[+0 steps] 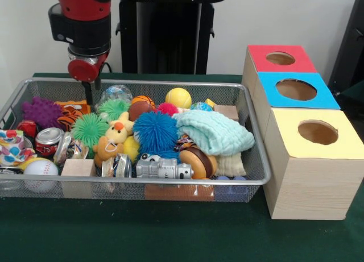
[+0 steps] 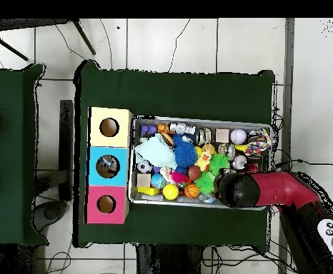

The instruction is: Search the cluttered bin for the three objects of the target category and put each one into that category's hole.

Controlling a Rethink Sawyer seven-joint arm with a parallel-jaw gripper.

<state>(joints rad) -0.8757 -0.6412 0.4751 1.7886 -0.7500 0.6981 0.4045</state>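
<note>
The silver wire-mesh bin (image 1: 170, 83) stands on the green table and is full of mixed toys; it also shows in the overhead view (image 2: 198, 120). My gripper (image 1: 89, 97) hangs low over the bin's far left part, just above an orange tiger-striped toy (image 1: 71, 114) and beside a clear glitter ball (image 1: 116, 93). In the overhead view the arm's black head (image 2: 237, 190) hides it. Beside the bin stand three wooden boxes, each with one round hole: a red lid (image 1: 259, 54), a blue lid (image 1: 270, 91) and a yellow lid (image 1: 347, 142).
The bin holds a yellow ball (image 1: 178, 97), a basketball (image 1: 142, 100), a baseball (image 1: 40, 168), a blue spiky ball (image 1: 154, 131), a green spiky ball (image 1: 89, 128), a purple spiky ball (image 1: 41, 111), a mint cloth (image 1: 213, 131) and a soda can (image 1: 48, 140).
</note>
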